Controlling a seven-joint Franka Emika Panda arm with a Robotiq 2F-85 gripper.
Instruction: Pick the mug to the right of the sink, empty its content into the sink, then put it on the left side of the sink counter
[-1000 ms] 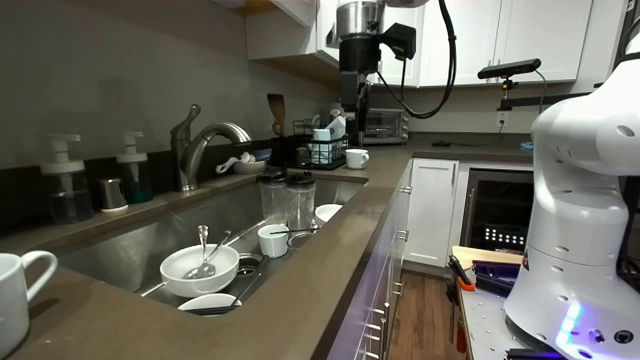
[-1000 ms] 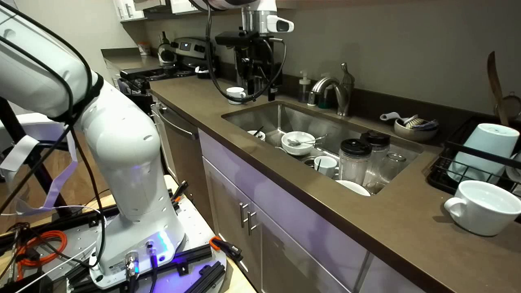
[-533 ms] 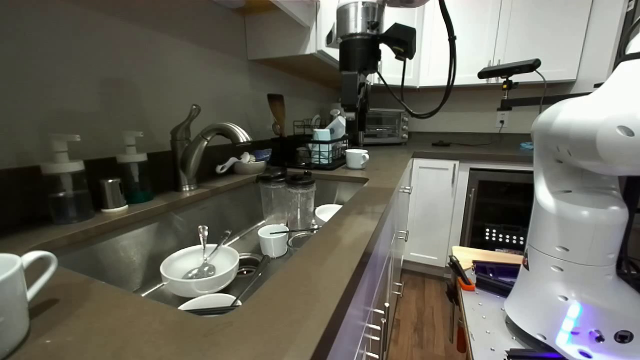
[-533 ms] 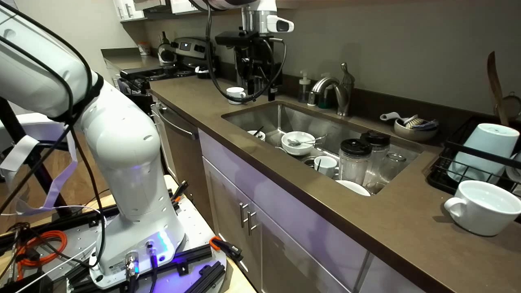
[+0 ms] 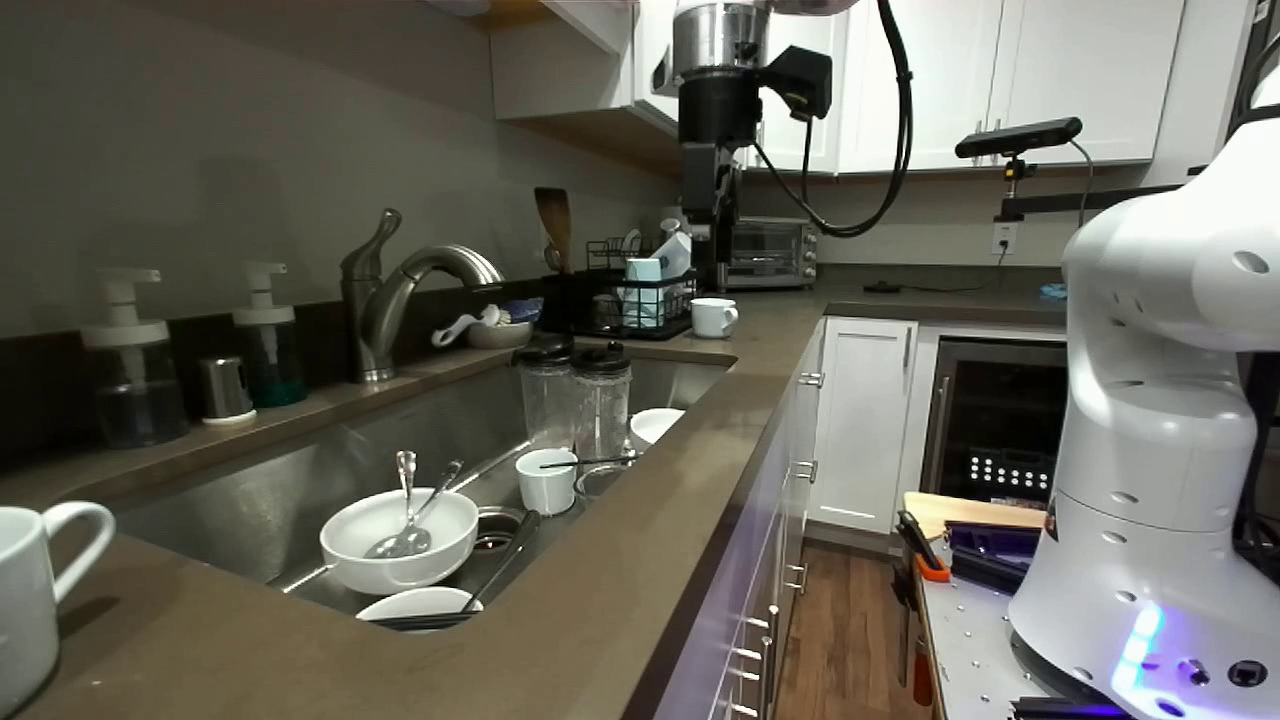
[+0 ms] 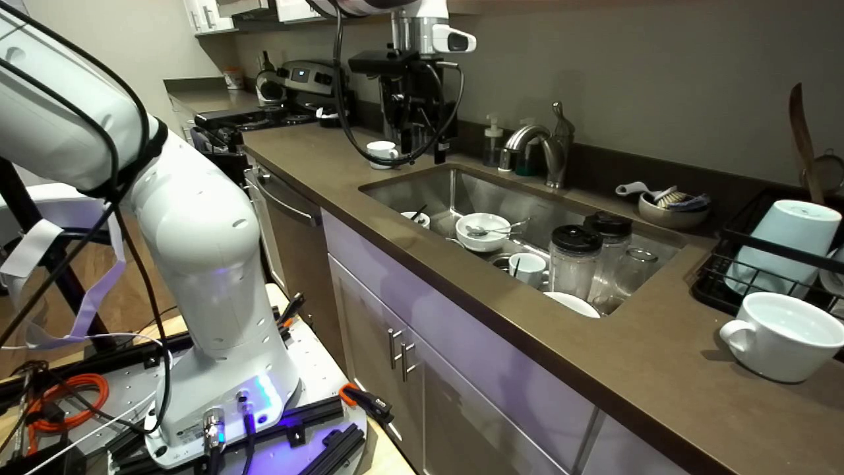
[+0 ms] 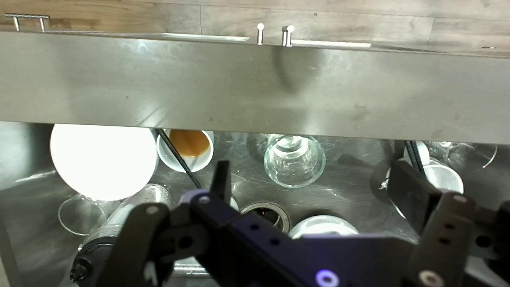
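Observation:
The white mug stands upright on the sink counter (image 6: 659,369) beside the dish rack, right of the sink (image 6: 521,198); this mug (image 6: 778,340) (image 5: 713,318) has a loop handle. What it contains, I cannot tell. My gripper (image 5: 712,250) (image 6: 419,138) hangs pointing down, high over the sink, well away from that mug. In the wrist view the jaws of the gripper (image 7: 314,183) stand wide apart with nothing held, over the sink floor; the mug is out of that view. Another white mug (image 5: 25,610) (image 6: 381,153) stands on the counter left of the sink.
Inside the sink are a bowl with spoons (image 5: 400,560), a cup with brown liquid (image 7: 189,145), a clear glass (image 7: 295,165) and lidded jars (image 6: 573,264). A curved faucet (image 5: 430,270) rises behind it. The black dish rack (image 6: 715,280) adjoins the right mug.

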